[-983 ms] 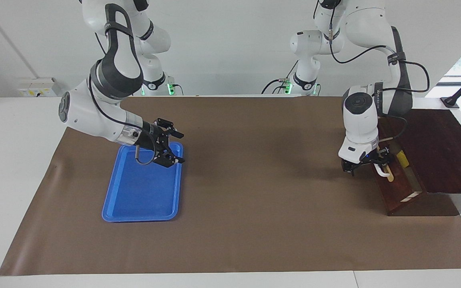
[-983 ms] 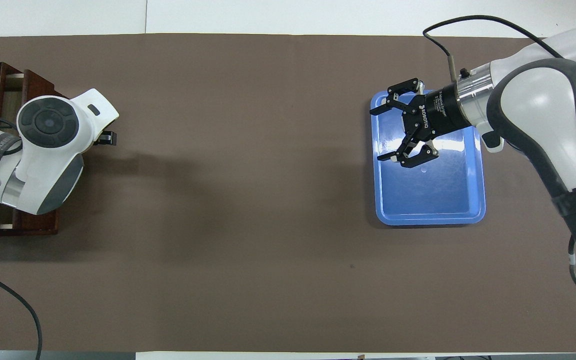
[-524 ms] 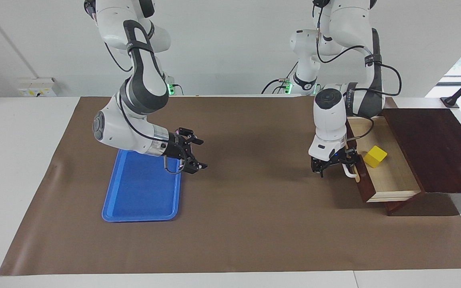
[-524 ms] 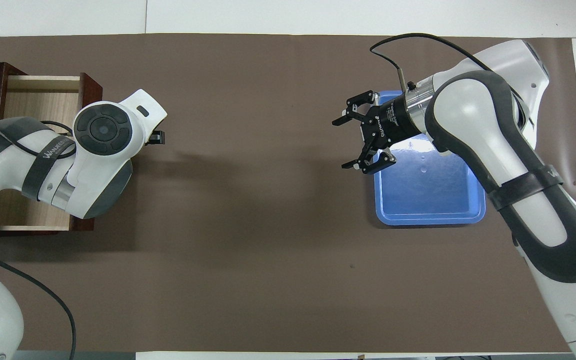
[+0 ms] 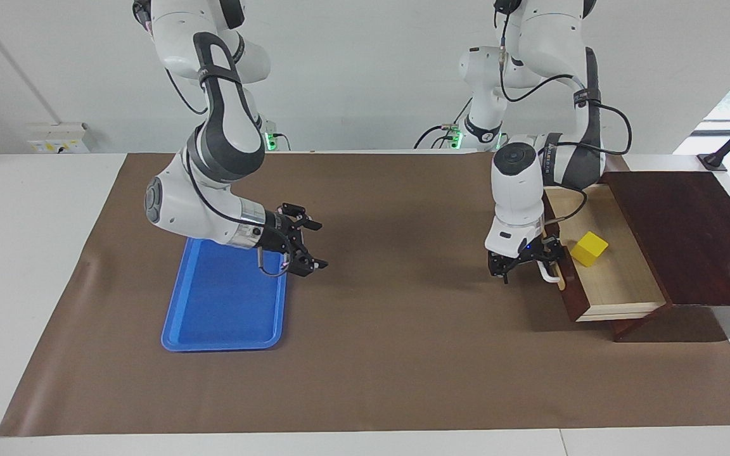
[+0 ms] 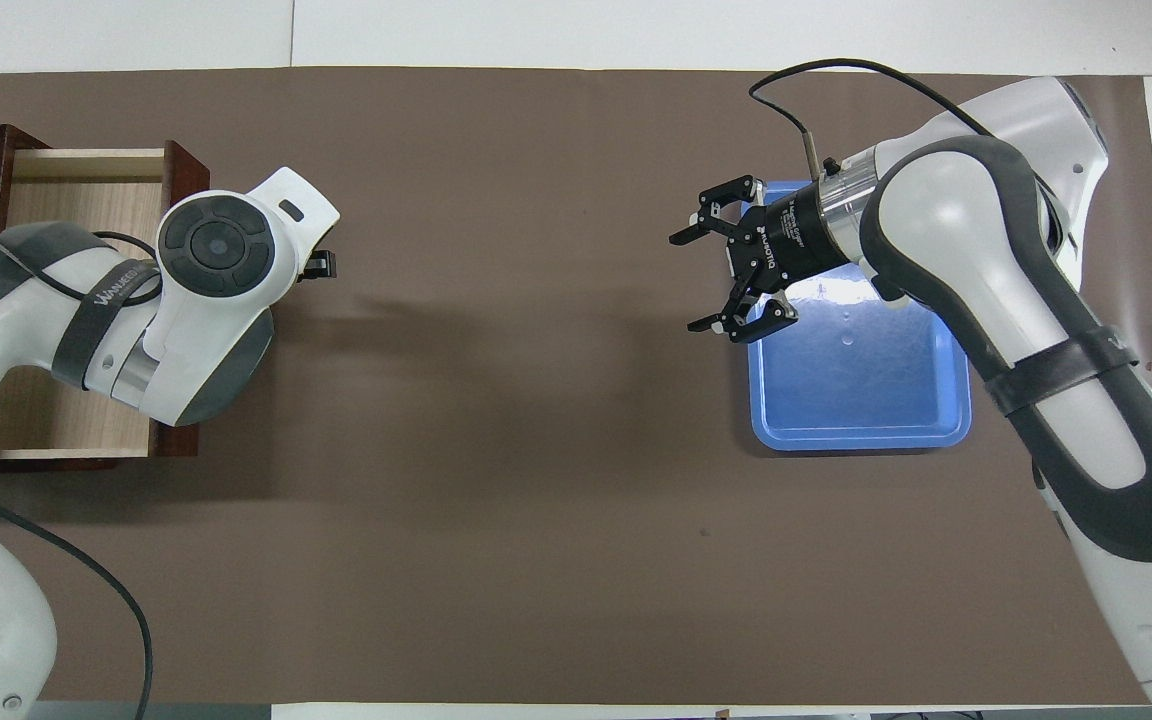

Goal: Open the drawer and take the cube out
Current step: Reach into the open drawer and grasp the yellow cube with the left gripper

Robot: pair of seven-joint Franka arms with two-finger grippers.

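Observation:
The drawer [image 5: 618, 282] stands pulled out of the dark wooden box [image 5: 688, 234], its pale interior showing. The yellow cube [image 5: 589, 248] lies in it, close to the drawer front. My left gripper [image 5: 533, 263] is at the white handle [image 5: 550, 274] on the drawer front and is open. In the overhead view the drawer [image 6: 76, 190] is partly covered by my left arm, the cube is hidden, and only the left gripper's tip [image 6: 319, 266] shows. My right gripper [image 5: 305, 244] is open and empty, up over the mat just beside the blue tray; it also shows in the overhead view [image 6: 726, 262].
A flat blue tray [image 5: 219, 316] lies on the brown mat toward the right arm's end of the table, also in the overhead view [image 6: 856, 400]. The brown mat [image 5: 390, 354] covers the table between tray and drawer.
My left gripper has pulled the drawer out toward the table's middle, uncovering the cube. My right gripper moved from over the tray to just off its edge, toward the drawer.

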